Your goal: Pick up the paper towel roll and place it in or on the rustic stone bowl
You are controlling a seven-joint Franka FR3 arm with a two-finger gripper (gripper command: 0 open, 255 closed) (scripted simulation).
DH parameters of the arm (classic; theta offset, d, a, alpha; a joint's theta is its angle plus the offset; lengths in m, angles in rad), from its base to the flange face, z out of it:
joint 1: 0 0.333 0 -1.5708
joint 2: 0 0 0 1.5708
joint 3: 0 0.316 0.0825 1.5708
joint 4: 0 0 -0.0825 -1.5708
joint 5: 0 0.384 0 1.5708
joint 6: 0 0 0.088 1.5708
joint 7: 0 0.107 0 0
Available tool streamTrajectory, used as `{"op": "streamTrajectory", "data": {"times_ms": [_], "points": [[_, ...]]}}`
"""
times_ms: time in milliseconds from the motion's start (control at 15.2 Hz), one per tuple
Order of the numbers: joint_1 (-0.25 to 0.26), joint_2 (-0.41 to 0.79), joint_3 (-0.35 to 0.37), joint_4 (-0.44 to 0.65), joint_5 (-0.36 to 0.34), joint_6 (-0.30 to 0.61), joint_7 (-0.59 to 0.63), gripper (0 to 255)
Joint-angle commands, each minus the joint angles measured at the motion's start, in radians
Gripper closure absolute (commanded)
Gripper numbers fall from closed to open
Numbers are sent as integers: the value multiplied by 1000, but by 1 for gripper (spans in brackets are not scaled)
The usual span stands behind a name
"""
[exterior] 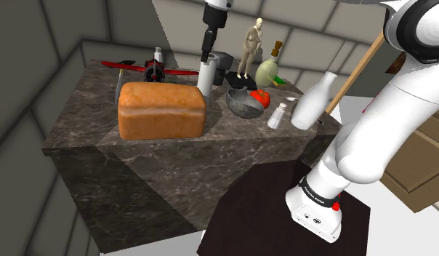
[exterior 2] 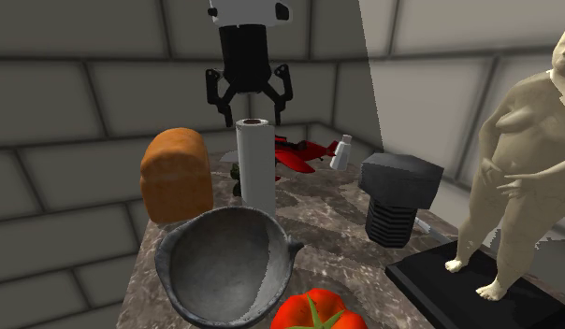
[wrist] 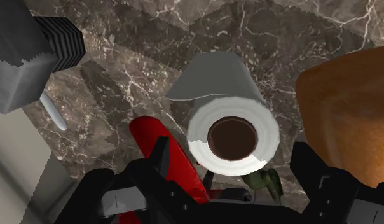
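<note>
Tool (exterior 2: 252,118) poised over the upright paper towel roll (exterior 2: 256,168)
The arm's wrist points straight down, jaws spread wide at the roll's top; the roll stands on the tabletop (exterior: 232,153) between the bread loaf (exterior 2: 176,175) and the grey bowl (exterior 2: 182,248)

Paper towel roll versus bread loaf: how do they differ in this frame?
The paper towel roll is white, a slim upright cylinder; the bread loaf is orange-brown, a broad block lying lengthwise. The open gripper hangs over the roll, not the loaf. Both rest on the counter, side by side.
</note>
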Motion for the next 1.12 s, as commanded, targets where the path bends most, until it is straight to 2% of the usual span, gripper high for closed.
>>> {"op": "streamTrajectory", "data": {"times_ms": [0,66,594,660,1056], "points": [[-1,1,-1,-27,0,28,-1,0],[-1,3,-1,-45,0,49,-1,0],[-1,3,-1,-45,0,49,-1,0],[-1,3,-1,-45,0,49,-1,255],[-1,2,-1,-46,0,49,-1,255]]}}
